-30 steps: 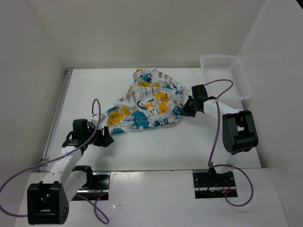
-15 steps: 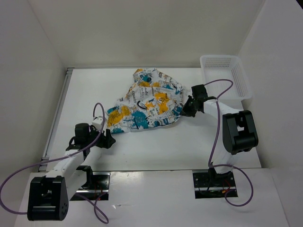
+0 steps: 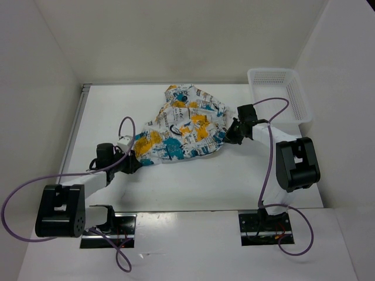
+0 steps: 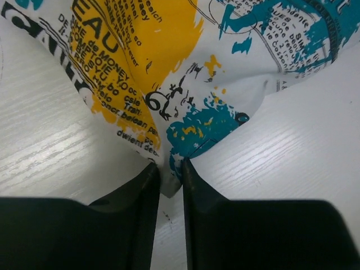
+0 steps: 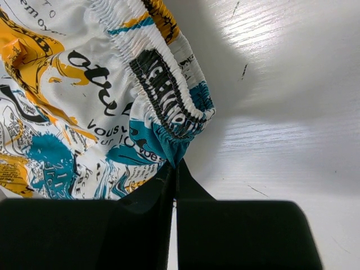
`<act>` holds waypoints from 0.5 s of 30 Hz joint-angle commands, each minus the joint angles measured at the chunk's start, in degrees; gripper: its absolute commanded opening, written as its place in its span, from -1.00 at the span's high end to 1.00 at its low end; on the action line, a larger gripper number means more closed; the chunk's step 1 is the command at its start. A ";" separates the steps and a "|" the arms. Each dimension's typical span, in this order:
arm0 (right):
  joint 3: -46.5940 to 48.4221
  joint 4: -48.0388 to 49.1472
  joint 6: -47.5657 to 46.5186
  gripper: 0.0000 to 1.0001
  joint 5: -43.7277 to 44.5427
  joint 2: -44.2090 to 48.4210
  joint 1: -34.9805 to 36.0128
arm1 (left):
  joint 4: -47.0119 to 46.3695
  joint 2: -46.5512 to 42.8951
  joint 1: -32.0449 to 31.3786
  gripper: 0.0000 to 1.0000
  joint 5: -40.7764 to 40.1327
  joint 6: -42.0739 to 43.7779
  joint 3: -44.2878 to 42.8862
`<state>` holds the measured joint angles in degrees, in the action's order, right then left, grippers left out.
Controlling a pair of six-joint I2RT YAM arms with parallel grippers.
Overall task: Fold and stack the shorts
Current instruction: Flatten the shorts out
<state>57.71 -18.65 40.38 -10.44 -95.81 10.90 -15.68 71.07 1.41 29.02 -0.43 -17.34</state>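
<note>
The shorts (image 3: 181, 126) lie crumpled in a loose heap on the white table, white with teal, yellow-orange and black print. My left gripper (image 3: 133, 165) is at their near-left corner. In the left wrist view the fingers (image 4: 170, 169) stand close together with the tip of the fabric corner (image 4: 169, 84) pinched between them. My right gripper (image 3: 230, 136) is at the shorts' right edge. In the right wrist view it (image 5: 175, 166) is shut on the gathered elastic waistband end (image 5: 169, 112).
A white plastic mesh basket (image 3: 300, 99) stands at the back right by the right wall. White walls enclose the table on the left, back and right. Bare tabletop (image 3: 205, 175) lies between the shorts and the arm bases.
My left arm has swung forward and inward, bringing its gripper up to the shorts' near-left corner. The right arm and the shorts have hardly moved.
</note>
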 commanded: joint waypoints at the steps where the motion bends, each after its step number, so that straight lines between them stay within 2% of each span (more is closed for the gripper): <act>1: 0.38 0.46 -0.83 0.91 -0.20 2.99 0.00 | 6.60 -1.01 -0.27 0.48 -0.09 0.43 -2.69; 3: 0.38 0.46 -0.83 0.91 -0.20 3.00 0.00 | 11.00 -1.55 -0.27 0.84 -2.03 0.43 -5.67; 4: 0.38 0.46 -0.83 0.91 -0.20 3.00 0.00 | 15.72 -2.16 -0.27 1.00 -2.03 0.43 -10.03; 6: 0.38 -0.85 -0.83 0.91 0.33 3.52 0.00 | 22.75 -2.16 2.27 1.00 -3.69 0.43 -15.15; 8: 0.38 -2.95 -1.62 0.91 0.86 4.05 0.00 | 26.56 -2.16 4.81 1.00 -3.70 0.43 -22.25; 10: -0.14 -4.98 -2.24 0.91 2.17 5.71 0.00 | 30.88 -1.64 6.41 1.00 -3.70 0.43 -25.62; 15: -8.31 -5.70 -2.24 0.84 -0.02 12.13 0.00 | 30.72 2.65 7.56 1.00 2.35 0.43 -25.55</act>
<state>53.10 -20.99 39.46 -12.38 -87.74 11.75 10.59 70.83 7.75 29.52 -0.34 -43.88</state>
